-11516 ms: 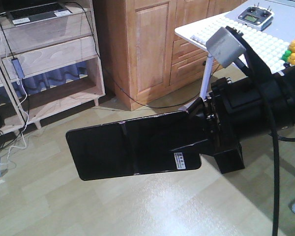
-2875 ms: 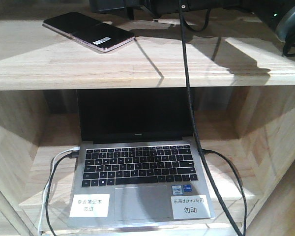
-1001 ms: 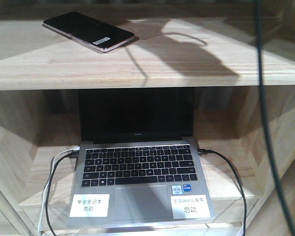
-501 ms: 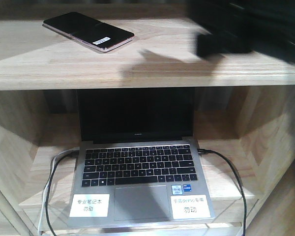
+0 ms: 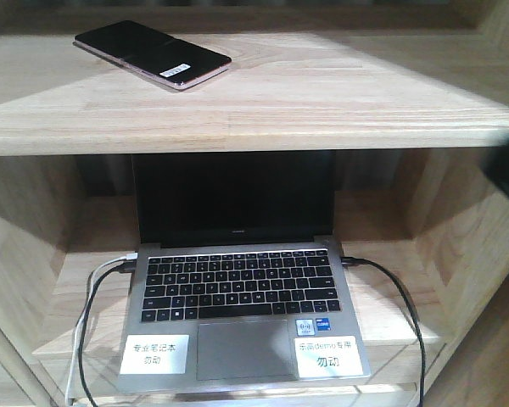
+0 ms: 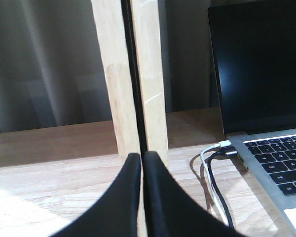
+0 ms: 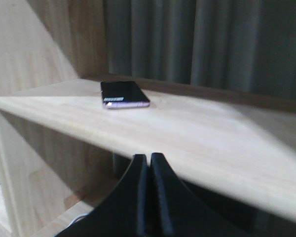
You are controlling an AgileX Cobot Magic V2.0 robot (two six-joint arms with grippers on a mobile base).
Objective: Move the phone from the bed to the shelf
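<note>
Below, laptop (image 5: 242,314) stickers: "勿动"

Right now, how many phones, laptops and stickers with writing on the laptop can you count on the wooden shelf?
Phones: 1, the phone lying flat on the upper board of the shelf.
Laptops: 1, the open grey laptop in the compartment below.
White stickers with writing on the laptop: 2, left sticker and right sticker.
Total: 4

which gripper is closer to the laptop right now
Left. The left gripper is shut in front of the shelf, to the left of the laptop; the right gripper is shut, by the upper board's edge.
</note>
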